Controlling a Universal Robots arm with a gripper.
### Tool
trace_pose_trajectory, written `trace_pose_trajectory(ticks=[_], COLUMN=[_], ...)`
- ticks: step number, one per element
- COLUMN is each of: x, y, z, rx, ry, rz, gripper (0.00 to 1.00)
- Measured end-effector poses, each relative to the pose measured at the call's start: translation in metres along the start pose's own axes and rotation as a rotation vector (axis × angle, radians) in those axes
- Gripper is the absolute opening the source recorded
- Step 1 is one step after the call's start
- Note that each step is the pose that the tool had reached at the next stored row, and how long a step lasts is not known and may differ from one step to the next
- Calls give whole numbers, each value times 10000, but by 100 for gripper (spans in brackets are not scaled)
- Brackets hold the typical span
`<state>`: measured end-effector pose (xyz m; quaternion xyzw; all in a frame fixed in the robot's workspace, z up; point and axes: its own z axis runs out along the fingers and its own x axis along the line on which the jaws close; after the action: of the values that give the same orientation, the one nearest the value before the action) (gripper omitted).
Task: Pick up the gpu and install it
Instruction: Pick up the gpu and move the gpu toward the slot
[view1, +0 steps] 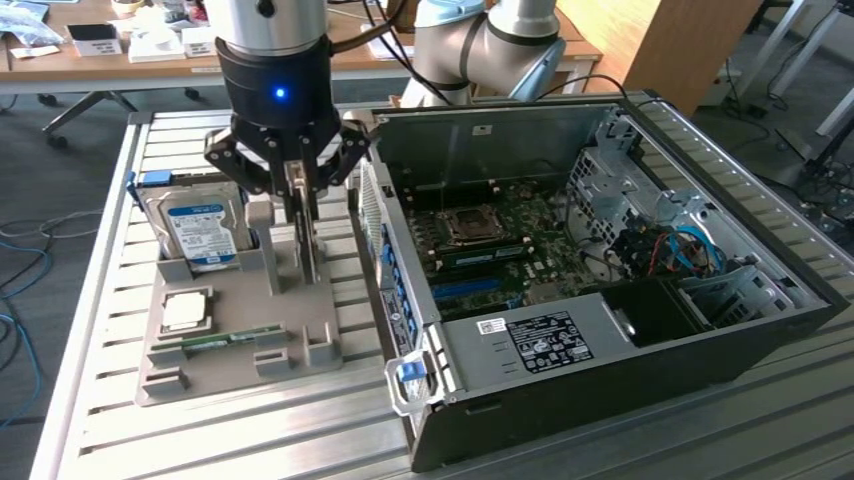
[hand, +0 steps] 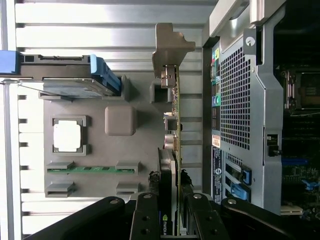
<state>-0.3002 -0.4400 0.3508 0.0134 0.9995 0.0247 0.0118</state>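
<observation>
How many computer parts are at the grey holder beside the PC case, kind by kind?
hard drive: 1
CPU: 1
RAM stick: 1
gpu: 1
Total: 4

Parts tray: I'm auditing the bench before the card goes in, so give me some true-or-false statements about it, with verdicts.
The gpu stands on edge between the jaws. True.
The hard drive lies flat on the tray. False: it stands upright in its holder.
The computer case has its side open, motherboard showing. True.
The RAM stick is seated in the motherboard. False: it lies in the tray.
</observation>
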Motion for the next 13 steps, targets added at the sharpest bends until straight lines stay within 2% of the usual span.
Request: trace_pose_trajectory(ticks=[13], x=[-1], y=[3], z=[-60], rx=[0], ry=[0], rz=[0], gripper=[27])
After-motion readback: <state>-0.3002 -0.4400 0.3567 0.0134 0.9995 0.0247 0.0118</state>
